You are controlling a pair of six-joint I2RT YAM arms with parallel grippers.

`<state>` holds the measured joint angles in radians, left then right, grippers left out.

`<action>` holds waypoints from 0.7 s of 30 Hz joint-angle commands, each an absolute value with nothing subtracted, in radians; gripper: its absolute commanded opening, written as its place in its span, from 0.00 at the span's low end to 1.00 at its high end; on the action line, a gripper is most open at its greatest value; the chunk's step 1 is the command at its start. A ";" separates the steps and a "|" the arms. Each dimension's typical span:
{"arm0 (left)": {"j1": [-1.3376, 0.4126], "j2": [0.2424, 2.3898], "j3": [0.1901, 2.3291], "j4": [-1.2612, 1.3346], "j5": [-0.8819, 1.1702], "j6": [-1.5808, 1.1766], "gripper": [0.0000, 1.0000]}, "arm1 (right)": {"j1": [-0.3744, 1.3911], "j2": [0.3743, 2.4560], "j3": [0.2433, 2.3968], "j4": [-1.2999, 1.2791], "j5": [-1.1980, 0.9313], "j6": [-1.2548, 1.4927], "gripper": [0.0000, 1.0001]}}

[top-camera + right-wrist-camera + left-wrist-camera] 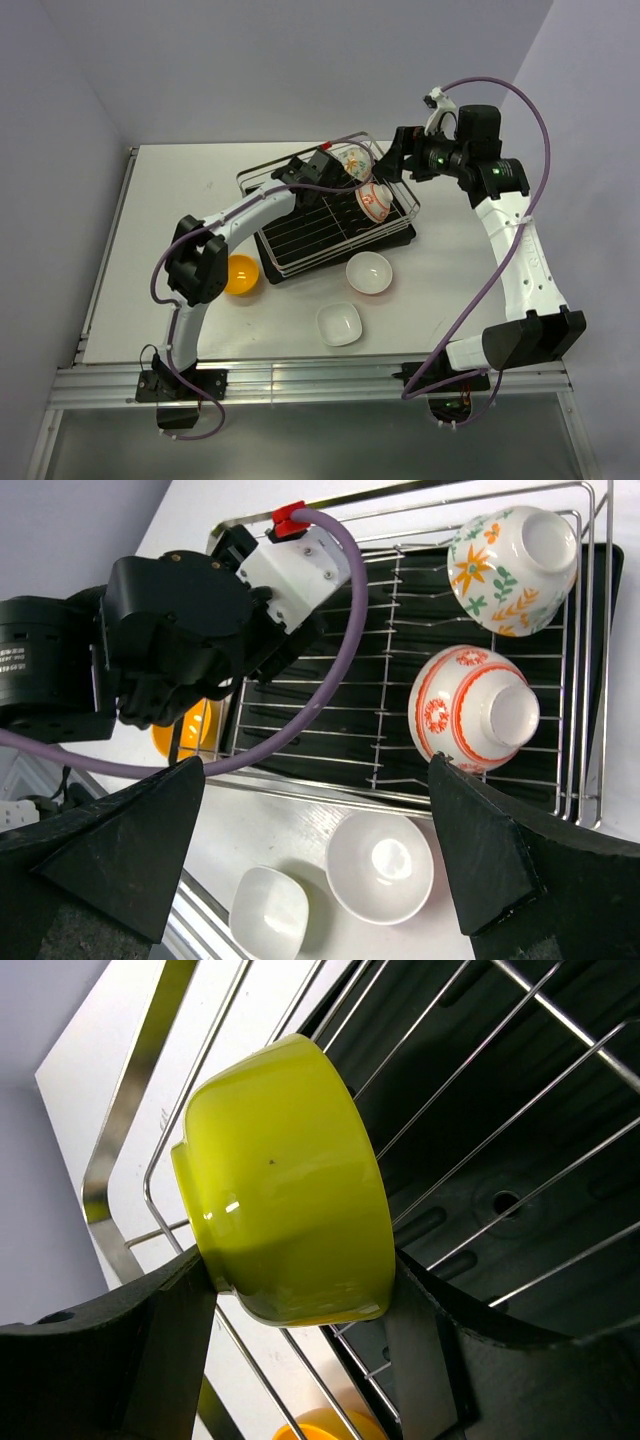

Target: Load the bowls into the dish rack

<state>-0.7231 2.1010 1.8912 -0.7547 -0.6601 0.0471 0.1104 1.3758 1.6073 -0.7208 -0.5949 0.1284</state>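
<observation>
- I am looking at the lime green bowl [285, 1185] in the left wrist view: it is sitting tipped on its side between the left gripper's [300, 1300] two fingers, filling the middle of the frame.
- The left jaws are standing partway apart and pressing on the bowl's opposite sides, so they are gripping it.
- The bowl is hanging over the dish rack's [330, 720] wires; I cannot tell whether it is touching them.
- In the top view the left gripper [318, 168] is reaching over the rack's upper left end.
- Inside the rack, at the right of the right wrist view, the leaf-print bowl [510, 570] and the red-and-white patterned bowl [470, 708] are lying tilted, bases showing, just beside each other.
- Outside the rack, on the white table [180, 200], the round white bowl [368, 273] and the squarish white bowl [338, 324] are sitting upright below it.
- The orange bowl [241, 274] is sitting left of the rack, beside the left arm.
- The right gripper [315, 765] is hovering above the rack's right end, jaws spread wide and gripping nothing.
</observation>
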 commanded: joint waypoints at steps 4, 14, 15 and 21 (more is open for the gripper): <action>-0.723 2.120 1.896 -0.733 -0.727 0.098 0.00 | 0.094 1.324 1.583 -0.707 -0.614 0.097 1.00; -0.696 2.131 1.844 -0.715 -0.758 0.121 0.01 | 0.083 1.325 1.563 -0.706 -0.647 0.092 1.00; -0.696 2.128 1.836 -0.710 -0.762 0.123 0.02 | 0.083 1.324 1.560 -0.701 -0.649 0.092 1.00; -0.689 2.135 1.812 -0.704 -0.782 0.133 0.04 | 0.081 1.322 1.549 -0.703 -0.660 0.089 1.00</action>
<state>-0.6945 2.1365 1.8194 -0.7250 -0.7616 0.1215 0.0906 1.3571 1.5593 -0.7216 -0.6411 0.1055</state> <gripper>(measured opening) 0.657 0.997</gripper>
